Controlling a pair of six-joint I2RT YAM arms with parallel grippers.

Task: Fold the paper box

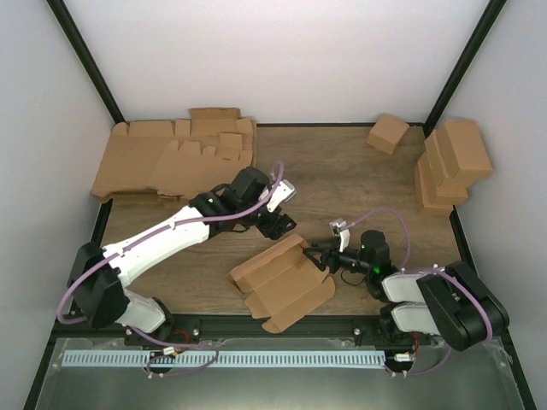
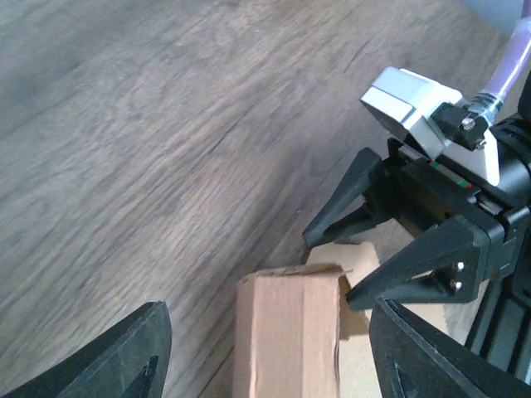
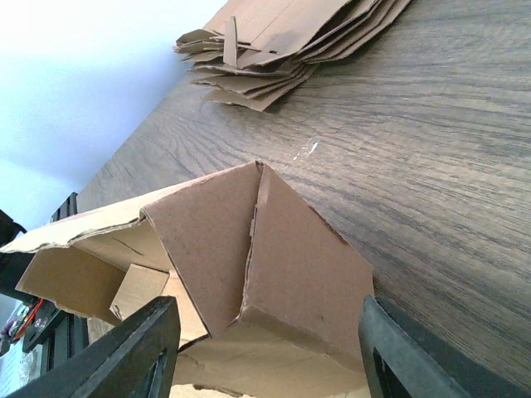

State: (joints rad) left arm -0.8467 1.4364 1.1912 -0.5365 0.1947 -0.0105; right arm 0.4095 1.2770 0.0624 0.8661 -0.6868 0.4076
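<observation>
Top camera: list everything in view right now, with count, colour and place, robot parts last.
half-folded box: one, brown, near middle of the table, between the two grippers
flat boxes: a pile, brown, far left corner
finished boxes: several stacked, brown, far right edge
single box: one, brown, far right, apart from the stack
table: one, dark wood
ribbed strip: one, pale grey, in front of the arm bases
left gripper: one, black, open, above the half-folded box's far edge
right gripper: one, black, fingers spread around that box's right corner, grip unclear
</observation>
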